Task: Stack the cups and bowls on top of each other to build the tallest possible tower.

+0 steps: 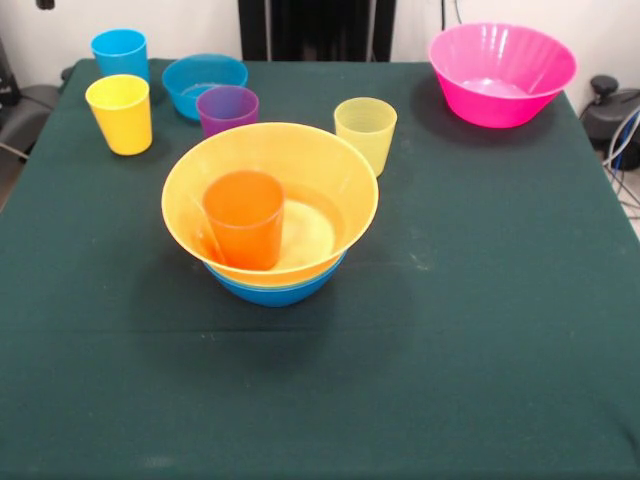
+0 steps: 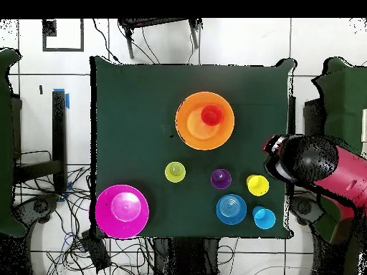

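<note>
The tower stands mid-table: a medium blue bowl (image 1: 275, 290) at the base, the large orange-yellow bowl (image 1: 300, 160) (image 2: 192, 127) nested in it, and the orange cup (image 1: 243, 218) (image 2: 211, 114) upright inside. The blue cup (image 1: 120, 52), yellow cup (image 1: 120, 112), purple cup (image 1: 227, 108) and pale yellow-green cup (image 1: 366, 130) stand apart on the far side. A small blue bowl (image 1: 203, 82) sits between the blue and purple cups. The large pink bowl (image 1: 502, 72) (image 2: 122, 210) is at the far right corner. No green bowl shows. My arm (image 2: 315, 168) is off the table's edge; its gripper can be made out in the overhead view.
The green cloth table (image 1: 480, 330) has its near half bare. In the overhead view the red and black arm hangs beside the table edge close to the yellow cup (image 2: 257, 185) and blue cup (image 2: 264, 218). Cables and chairs surround the table.
</note>
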Robot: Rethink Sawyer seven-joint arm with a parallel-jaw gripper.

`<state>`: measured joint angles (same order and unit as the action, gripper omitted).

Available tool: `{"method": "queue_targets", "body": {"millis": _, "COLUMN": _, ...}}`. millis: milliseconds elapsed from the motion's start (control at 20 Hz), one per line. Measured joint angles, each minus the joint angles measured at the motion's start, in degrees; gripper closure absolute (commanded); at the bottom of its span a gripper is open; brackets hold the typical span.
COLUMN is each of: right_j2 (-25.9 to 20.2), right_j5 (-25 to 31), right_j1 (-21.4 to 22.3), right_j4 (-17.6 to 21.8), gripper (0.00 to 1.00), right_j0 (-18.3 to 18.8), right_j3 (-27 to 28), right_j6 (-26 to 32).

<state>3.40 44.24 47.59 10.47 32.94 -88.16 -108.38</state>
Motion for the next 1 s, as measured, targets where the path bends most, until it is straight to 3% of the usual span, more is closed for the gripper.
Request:
{"method": "queue_targets", "body": {"millis": 500, "right_j2": -0.4, "right_j5": -0.32, "right_j1": 0.01, "right_j4": 4.57, "gripper": 0.0, "right_j0": -0.24, "right_j3": -0.38, "right_j6": 0.0}}
{"method": "queue_targets", "body": {"millis": 1000, "right_j2": -2.14, "right_j5": -4.22, "right_j1": 0.01, "right_j4": 4.78, "gripper": 0.0, "right_j0": 0.89, "right_j3": -1.27, "right_j6": 0.0}}
